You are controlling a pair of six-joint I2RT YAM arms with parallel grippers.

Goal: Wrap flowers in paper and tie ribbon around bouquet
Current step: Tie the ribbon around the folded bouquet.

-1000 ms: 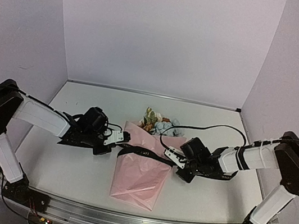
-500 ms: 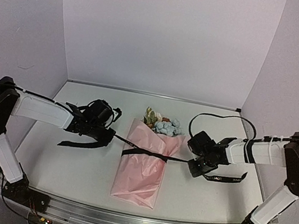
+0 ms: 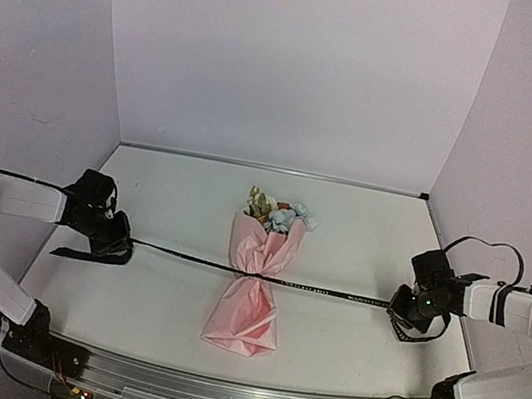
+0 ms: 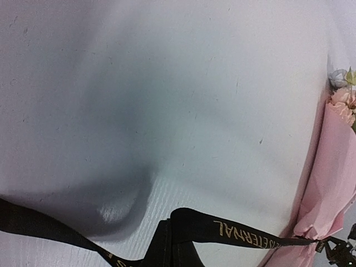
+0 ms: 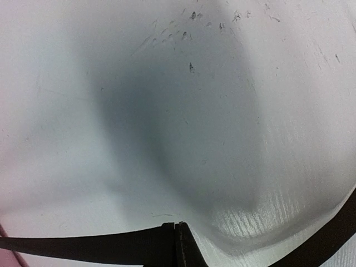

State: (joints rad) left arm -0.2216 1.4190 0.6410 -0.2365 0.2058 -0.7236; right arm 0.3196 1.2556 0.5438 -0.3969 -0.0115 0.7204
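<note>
— Two grippers, and we see both clenched on the black ribbon [image 3: 332, 293] — the left gripper [image 3: 123, 238] grips one end, the right gripper [image 3: 399, 307] the other.
— How does the ribbon run between them?
— Straight and taut from one gripper to the other, across the white table [image 3: 185, 197]. A loose tail lies on the table just beside the left gripper.
— And where do we find the bouquet [image 3: 263, 250]?
— Midway between the two grippers, well apart from each. It lies flat, its pink paper [image 3: 242, 317] pinched to a waist where the ribbon crosses it. The flowers [image 3: 279, 212] show at the end farther from the arm bases.
— What do our wrist cameras give?
— On the left, light lettering on the ribbon leading from the gripper to the paper. On the right, ribbon against the table.
</note>
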